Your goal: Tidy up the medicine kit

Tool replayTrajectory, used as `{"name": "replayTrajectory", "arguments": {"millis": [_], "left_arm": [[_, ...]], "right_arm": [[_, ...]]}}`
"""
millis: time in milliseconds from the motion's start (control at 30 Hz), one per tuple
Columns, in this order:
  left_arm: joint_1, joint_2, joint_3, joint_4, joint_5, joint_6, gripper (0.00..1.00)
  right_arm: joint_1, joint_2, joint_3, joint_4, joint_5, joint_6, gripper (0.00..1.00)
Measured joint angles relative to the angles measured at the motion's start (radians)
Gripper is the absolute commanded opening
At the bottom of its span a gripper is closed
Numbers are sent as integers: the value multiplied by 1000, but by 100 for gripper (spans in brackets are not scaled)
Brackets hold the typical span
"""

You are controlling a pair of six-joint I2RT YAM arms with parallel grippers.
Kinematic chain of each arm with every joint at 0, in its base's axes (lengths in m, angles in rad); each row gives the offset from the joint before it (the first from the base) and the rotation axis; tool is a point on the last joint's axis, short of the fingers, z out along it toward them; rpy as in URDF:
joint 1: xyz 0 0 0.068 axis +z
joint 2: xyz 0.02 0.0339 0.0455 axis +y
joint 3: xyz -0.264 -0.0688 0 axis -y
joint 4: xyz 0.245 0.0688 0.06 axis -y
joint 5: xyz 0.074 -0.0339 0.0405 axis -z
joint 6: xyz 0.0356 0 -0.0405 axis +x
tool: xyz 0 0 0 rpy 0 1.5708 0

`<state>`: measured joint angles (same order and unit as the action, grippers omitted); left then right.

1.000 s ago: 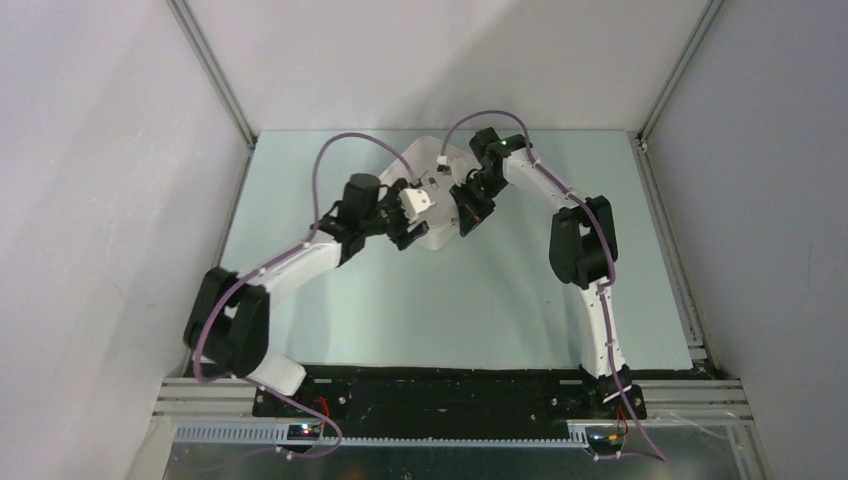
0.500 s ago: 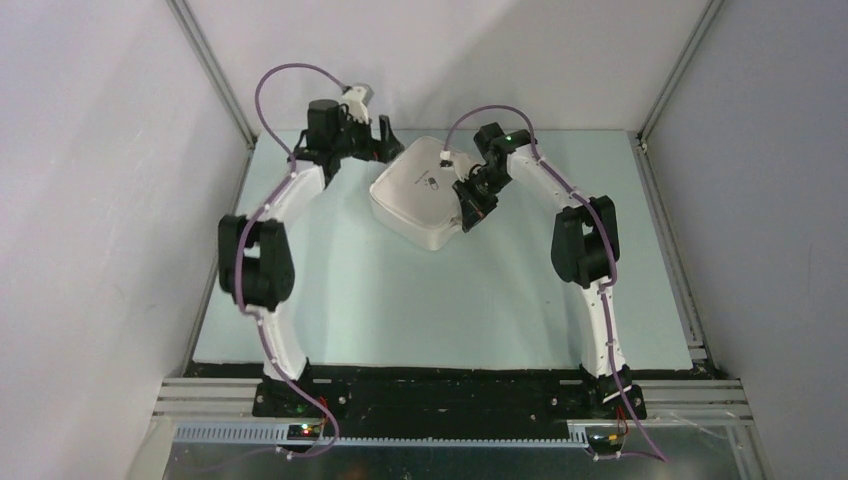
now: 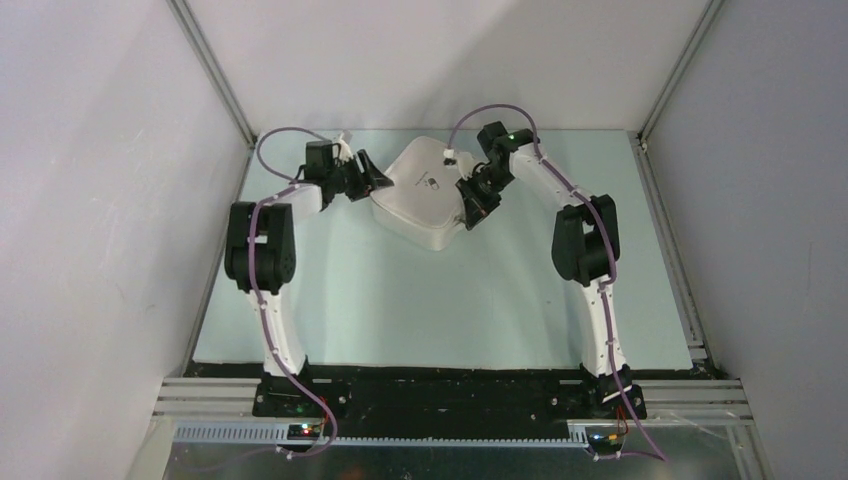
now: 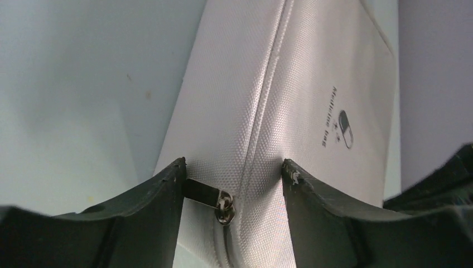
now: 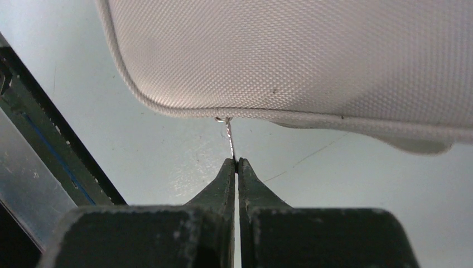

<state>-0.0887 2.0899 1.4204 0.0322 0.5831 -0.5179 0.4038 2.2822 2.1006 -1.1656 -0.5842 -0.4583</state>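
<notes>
The medicine kit (image 3: pixel 425 195), a white zip case with a small pill logo, lies closed at the back middle of the table. My left gripper (image 3: pixel 377 181) is at its left corner. In the left wrist view the left gripper (image 4: pixel 233 170) is open and straddles the kit (image 4: pixel 312 84) along its zip seam. A dark zipper tab (image 4: pixel 202 192) on a metal ring rests against the left finger's inner face. My right gripper (image 3: pixel 470 210) is at the kit's right side. The right wrist view shows the right gripper (image 5: pixel 237 162) shut on a thin metal zipper pull (image 5: pixel 230 137) under the kit's edge (image 5: pixel 290 56).
The pale green table mat (image 3: pixel 450 300) spreads toward the arm bases. White walls with metal corner posts (image 3: pixel 215 75) close in the left, back and right. A dark rail (image 5: pixel 50 162) shows at the left of the right wrist view.
The left arm swung from over the kit's middle out to the far left corner, then came down to the kit's left corner. Its jaws widened, then narrowed a little. The right arm held still.
</notes>
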Motion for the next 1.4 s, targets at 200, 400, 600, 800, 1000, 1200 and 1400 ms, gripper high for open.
{"name": "replayTrajectory", "arguments": {"millis": [200,400,600,800,1000,1200,1400], "left_arm": [[10,-196,-247,73,-11,-5,49],[-109,-453,-416,-15,-59,199,73],[-278,-544,-352,-218,-182,442,78],[-269,-547,-233,-292,-233,637,99],[-330,-544,-167,-286,-152,871,100],[-517,-380,-96,-289,-105,1030,99],[-569,-232,-63,-293,-159,1043,93]], "right_arm": [[-38,31,37,-5,37,23,0],[-80,61,43,69,71,-25,0],[-129,61,-6,141,54,-108,0],[-127,36,-53,183,40,-172,0],[-129,-35,-141,218,37,-220,0],[-160,-108,-219,213,20,-325,0],[-209,-202,-322,212,-22,-451,0]]}}
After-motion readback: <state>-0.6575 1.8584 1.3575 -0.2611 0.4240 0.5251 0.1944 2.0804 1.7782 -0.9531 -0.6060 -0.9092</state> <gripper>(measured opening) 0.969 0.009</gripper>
